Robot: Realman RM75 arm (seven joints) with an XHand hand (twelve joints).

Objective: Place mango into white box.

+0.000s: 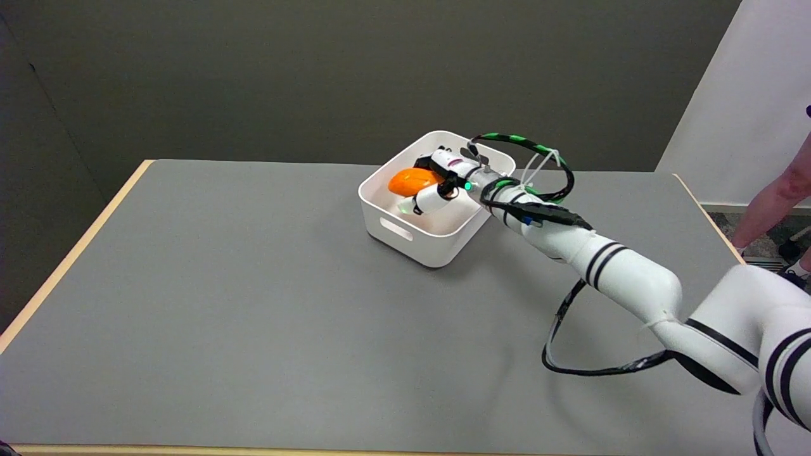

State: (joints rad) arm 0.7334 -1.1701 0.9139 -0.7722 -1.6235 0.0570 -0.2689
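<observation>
The orange mango (410, 182) is inside the white box (405, 231), which stands at the far middle of the grey table. My right hand (441, 179) reaches into the box from the right, over its right rim. Its fingers lie above and below the mango's right end and grip it. Whether the mango rests on the box floor cannot be told; the hand hides its right part.
The grey table (253, 304) has a wooden edge along its left and near sides. A black cable (557, 354) loops below my right arm. A person's legs show at the far right, beyond the table.
</observation>
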